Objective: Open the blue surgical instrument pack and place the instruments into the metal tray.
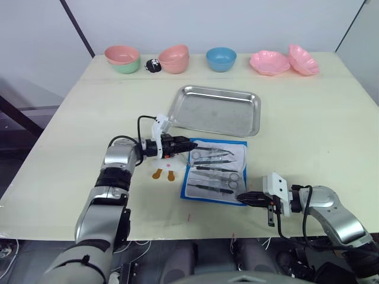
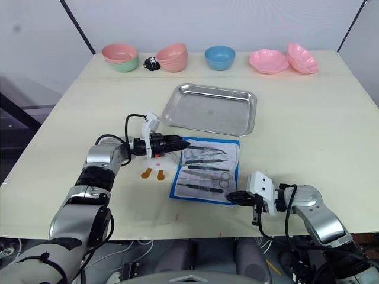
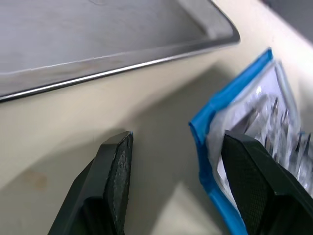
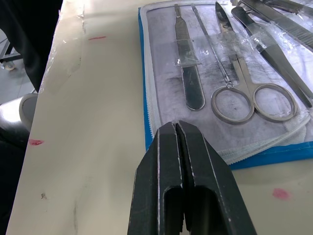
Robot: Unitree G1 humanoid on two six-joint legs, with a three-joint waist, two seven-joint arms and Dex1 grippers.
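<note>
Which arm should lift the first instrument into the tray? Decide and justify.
Left, probably. The left gripper is open at the blue surgical instrument pack edge nearest the metal tray; the right gripper is shut at the far edge.

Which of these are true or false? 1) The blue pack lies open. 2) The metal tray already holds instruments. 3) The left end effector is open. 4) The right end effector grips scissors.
1) True: the blue pack lies unfolded, its instruments showing.
2) False: the metal tray holds none; they lie on the pack.
3) True: the left end effector is open at the pack's edge.
4) False: the right end effector is shut on nothing, at the pack's corner.
</note>
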